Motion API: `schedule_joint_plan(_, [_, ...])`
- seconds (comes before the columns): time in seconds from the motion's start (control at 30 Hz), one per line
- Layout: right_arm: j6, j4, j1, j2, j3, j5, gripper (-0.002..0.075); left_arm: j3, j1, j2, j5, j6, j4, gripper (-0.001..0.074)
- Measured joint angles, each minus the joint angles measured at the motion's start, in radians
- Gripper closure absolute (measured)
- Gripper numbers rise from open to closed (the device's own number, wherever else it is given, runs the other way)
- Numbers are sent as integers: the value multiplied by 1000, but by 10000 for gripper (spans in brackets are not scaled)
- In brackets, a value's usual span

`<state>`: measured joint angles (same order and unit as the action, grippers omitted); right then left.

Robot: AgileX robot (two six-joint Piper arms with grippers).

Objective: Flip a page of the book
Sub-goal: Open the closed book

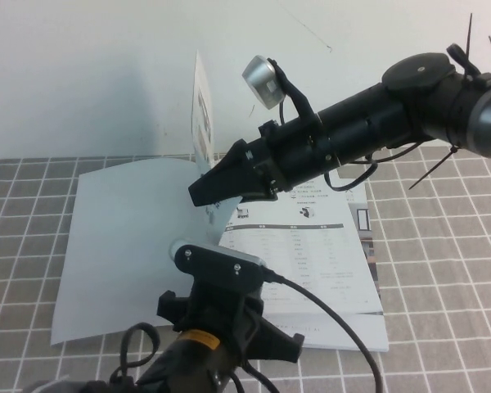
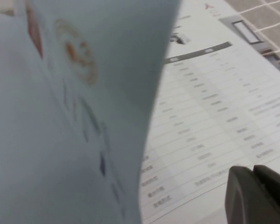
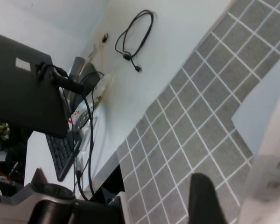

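Note:
The book [image 1: 311, 246] lies open on the grey gridded mat; its right-hand page of tables faces up, and it also shows in the left wrist view [image 2: 214, 102]. The page [image 1: 201, 106] stands nearly upright over the spine, seen edge-on. My right gripper [image 1: 203, 192] reaches in from the upper right and is part open at its lower part; the right wrist view shows one finger [image 3: 203, 200] beside the leaf [image 3: 270, 186]. My left gripper [image 2: 254, 186] is shut and empty, low over the right-hand page near the book's front edge. The raised page [image 2: 84, 116] fills that view's left.
The turned left-hand leaf [image 1: 123, 246] lies flat and pale on the mat [image 1: 442, 270]. The left arm's wrist [image 1: 221, 274] covers the book's front middle. A black cable [image 3: 137, 35], a monitor and a keyboard sit beyond the mat's left side.

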<state>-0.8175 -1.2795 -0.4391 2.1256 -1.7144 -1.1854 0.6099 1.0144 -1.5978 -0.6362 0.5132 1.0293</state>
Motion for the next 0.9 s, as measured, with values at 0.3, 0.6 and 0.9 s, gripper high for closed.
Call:
schedule_joint_plan(0.3, [-4,14,0,-56,-82,-9,354,0,-139,-13,14,-8,108,737])
schedule_joint_plan(0.6, [73,544,-5,-64,-133,-24,379,0,-273,-13,186,-8,233,737])
schedule_joint_plan(0.9, [221,855,-5,113,-133,1,633,0,-315,-13,243,-8,257,737])
